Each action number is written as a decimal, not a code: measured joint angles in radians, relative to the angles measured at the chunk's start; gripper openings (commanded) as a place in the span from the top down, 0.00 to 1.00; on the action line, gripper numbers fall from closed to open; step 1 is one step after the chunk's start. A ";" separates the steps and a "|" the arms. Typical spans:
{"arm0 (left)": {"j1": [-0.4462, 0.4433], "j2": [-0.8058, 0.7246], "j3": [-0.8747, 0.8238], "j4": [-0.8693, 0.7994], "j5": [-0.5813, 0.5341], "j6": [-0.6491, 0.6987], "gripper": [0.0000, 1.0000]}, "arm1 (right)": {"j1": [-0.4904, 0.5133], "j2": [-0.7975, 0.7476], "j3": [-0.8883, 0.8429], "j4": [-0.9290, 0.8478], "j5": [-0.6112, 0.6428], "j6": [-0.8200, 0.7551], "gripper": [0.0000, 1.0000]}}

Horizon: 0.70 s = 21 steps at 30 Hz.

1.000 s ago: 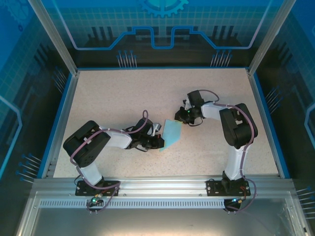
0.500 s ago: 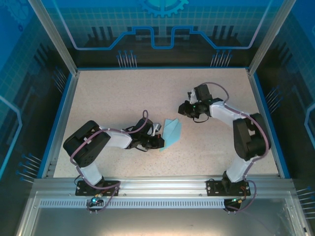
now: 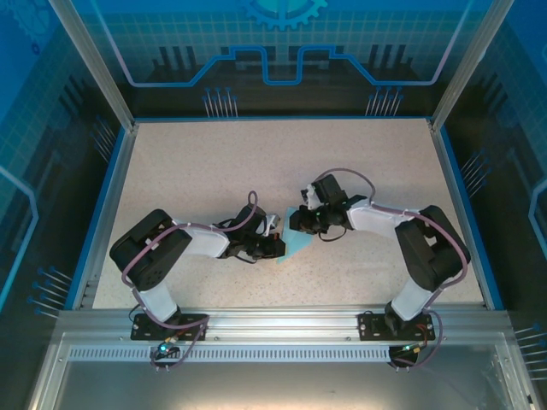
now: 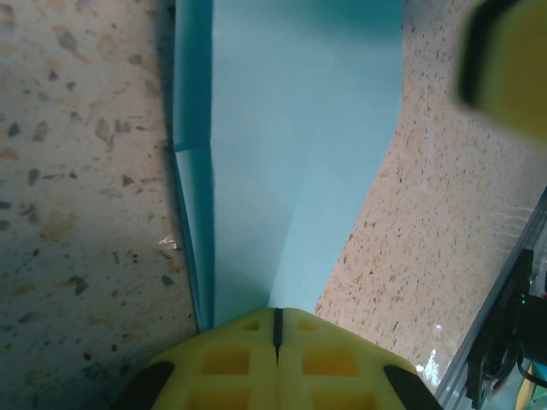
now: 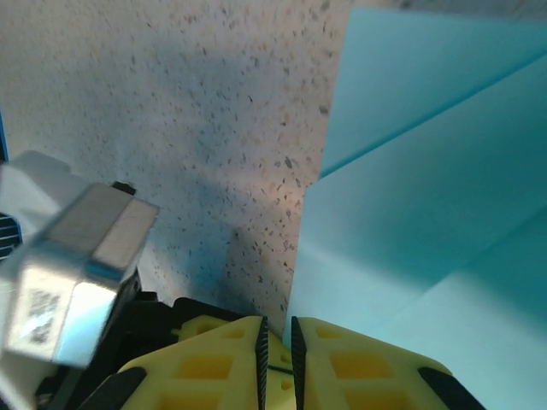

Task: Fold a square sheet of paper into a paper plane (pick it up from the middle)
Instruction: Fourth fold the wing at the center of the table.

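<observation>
We list: one folded light-blue paper sheet [image 3: 296, 246], frame centre; two arms, left arm [image 3: 154, 252], right arm [image 3: 423, 243]; two grippers, left gripper [image 3: 275, 247], right gripper [image 3: 299, 224]; one table [image 3: 205, 162].

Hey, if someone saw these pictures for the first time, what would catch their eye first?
The folded light-blue paper at mid-table stands out, bright against the speckled table. The left hand is shut on its near-left edge. The right hand is at its far side, fingers almost together.
</observation>
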 measured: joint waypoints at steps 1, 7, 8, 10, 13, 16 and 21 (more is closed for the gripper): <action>0.000 0.000 0.001 0.000 0.000 0.000 1.00 | 0.007 0.016 0.000 0.009 -0.002 0.008 0.82; -0.001 0.001 0.006 -0.011 0.000 0.000 1.00 | 0.015 0.103 0.000 0.042 0.004 0.025 0.83; -0.001 0.001 0.006 -0.011 0.000 0.000 1.00 | 0.014 0.115 0.000 0.041 0.010 0.024 0.83; -0.001 0.001 0.006 -0.011 -0.001 0.000 1.00 | 0.008 0.123 0.000 0.042 0.011 0.024 0.83; -0.001 0.001 0.006 -0.011 -0.002 0.000 1.00 | -0.008 0.126 0.000 0.045 0.005 0.017 0.83; -0.001 0.003 0.006 -0.010 -0.002 0.000 1.00 | -0.045 0.137 0.001 0.053 -0.024 0.010 0.83; -0.001 0.004 0.006 -0.010 -0.002 0.000 1.00 | -0.114 0.161 0.026 0.048 -0.055 -0.008 0.83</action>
